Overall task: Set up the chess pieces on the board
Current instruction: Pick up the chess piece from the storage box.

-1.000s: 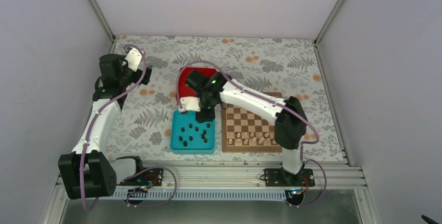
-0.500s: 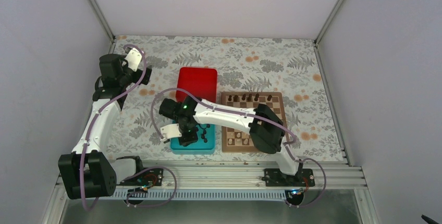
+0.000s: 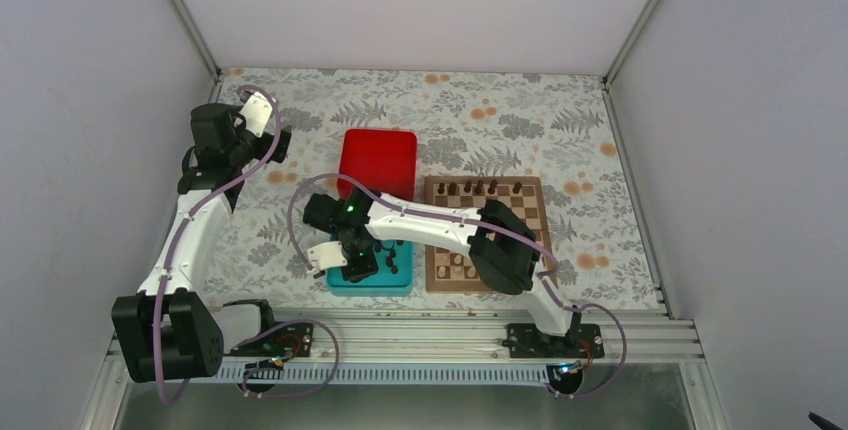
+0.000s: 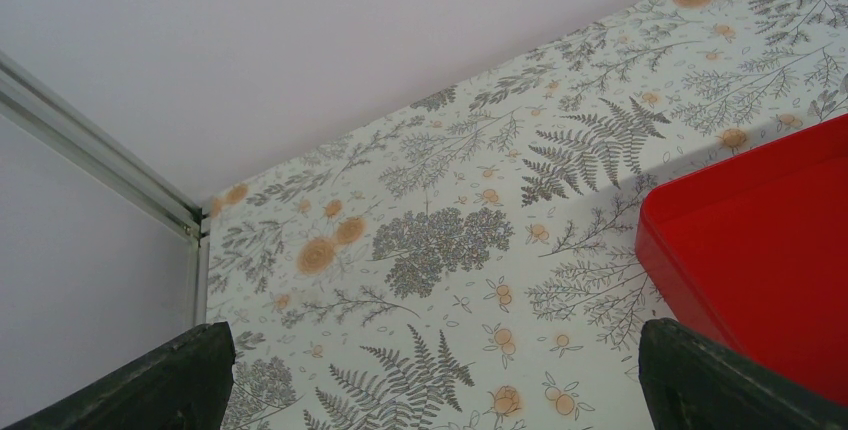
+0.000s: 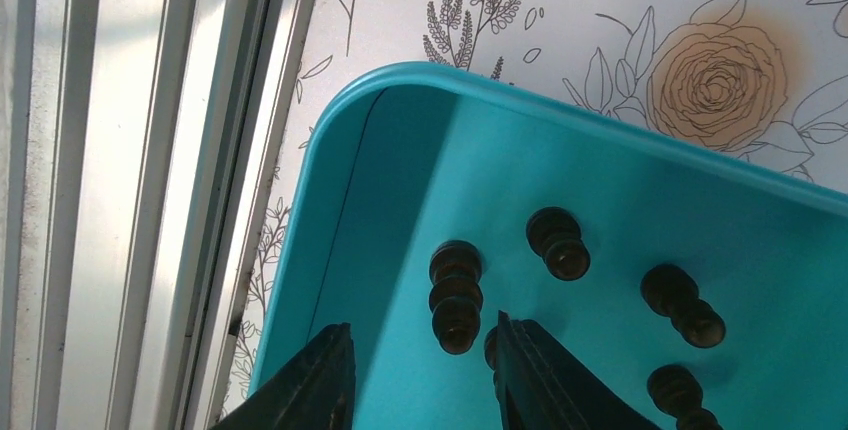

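Observation:
The wooden board [image 3: 485,235] lies right of centre, with dark pieces [image 3: 478,188] along its far row and pale ones on its near rows. More dark pieces [image 5: 456,296] stand in the teal tray [image 3: 372,285], which also shows in the right wrist view [image 5: 380,210]. My right gripper [image 3: 358,268] hangs low over the tray's near left corner. In the right wrist view it [image 5: 425,350] is open, one dark piece standing just ahead of the gap and another half hidden behind the right finger [image 5: 545,375]. My left gripper [image 3: 278,142] is open and empty above the mat at the far left.
A red box [image 3: 378,162] sits behind the tray and shows in the left wrist view [image 4: 760,250]. The metal rail [image 5: 120,190] runs along the near table edge beside the tray. White walls close in the floral mat [image 4: 450,250].
My right gripper swung from the tray's far right edge to its near left corner and came down towards the pieces. The far row of the board and the red box came into sight. The left arm stayed still.

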Robot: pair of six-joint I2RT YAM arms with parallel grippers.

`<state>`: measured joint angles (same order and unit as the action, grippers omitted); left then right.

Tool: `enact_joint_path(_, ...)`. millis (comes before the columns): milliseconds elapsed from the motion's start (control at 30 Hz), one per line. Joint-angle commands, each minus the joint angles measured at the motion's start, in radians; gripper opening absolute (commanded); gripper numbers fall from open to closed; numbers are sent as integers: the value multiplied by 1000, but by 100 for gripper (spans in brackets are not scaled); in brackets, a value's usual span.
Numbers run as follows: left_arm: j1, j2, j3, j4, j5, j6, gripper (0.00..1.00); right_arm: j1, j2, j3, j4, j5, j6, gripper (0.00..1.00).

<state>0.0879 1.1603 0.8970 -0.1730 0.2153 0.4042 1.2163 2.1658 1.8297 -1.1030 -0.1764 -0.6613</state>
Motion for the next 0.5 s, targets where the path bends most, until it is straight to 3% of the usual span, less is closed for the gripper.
enact_joint_path(0,4,3,-6,20,12,7,100,2,29,23,5,-5,-6,37)
enact_joint_path(333,4,2,-13,24,12,10,100,2,45,13,23,3,2,29)
enact_joint_path(467,4,2,-13,24,15,10,100,2,39,14,35,5,7,17)
